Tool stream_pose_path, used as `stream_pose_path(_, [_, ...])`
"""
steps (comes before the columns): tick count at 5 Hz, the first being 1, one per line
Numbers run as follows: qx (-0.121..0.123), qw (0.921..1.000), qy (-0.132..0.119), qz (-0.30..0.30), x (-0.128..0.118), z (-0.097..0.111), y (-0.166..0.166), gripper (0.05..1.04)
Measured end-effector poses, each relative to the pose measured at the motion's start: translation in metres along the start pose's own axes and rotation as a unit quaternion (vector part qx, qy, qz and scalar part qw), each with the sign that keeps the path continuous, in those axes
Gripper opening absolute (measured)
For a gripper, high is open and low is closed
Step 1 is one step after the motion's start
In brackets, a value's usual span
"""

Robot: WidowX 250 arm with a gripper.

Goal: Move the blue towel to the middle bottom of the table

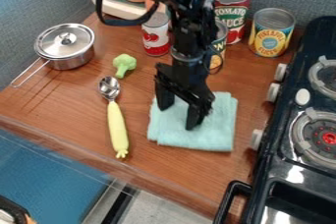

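With its fingers spread, the black two-finger gripper [177, 118] hangs at the left part of the folded, nearly square pale-blue cloth towel [213, 134], which lies just right of and below the frame's centre, mostly rightward of those fingertips.

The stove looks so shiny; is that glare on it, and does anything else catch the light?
In the camera view, yes: bright white patches on the stove's dark surface; highlights on the metal pot lid and the spoon too; no such glare on the soft towel under the dark gripper.
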State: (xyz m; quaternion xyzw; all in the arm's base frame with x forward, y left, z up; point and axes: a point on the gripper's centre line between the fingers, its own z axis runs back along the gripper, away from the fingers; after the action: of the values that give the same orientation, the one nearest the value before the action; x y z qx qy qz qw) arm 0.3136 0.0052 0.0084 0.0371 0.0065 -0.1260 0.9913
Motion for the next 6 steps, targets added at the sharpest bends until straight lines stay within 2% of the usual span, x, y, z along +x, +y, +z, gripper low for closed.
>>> stream_pose_path(1, [0.005, 0.9994, -0.002, 0.034, 0.005, -0.001, 0.029, 1.001])
stream_pose_path(3, [0.008, 0.9987, -0.003, 0.051, 0.008, -0.002, 0.048, 1.001])
stream_pose_path(5, [-0.022, 0.9995, -0.006, 0.022, 0.001, -0.002, 0.006, 0.999])
stream_pose_path(6, [-0.032, 0.9993, -0.004, -0.019, -0.005, 0.000, -0.028, 0.999])
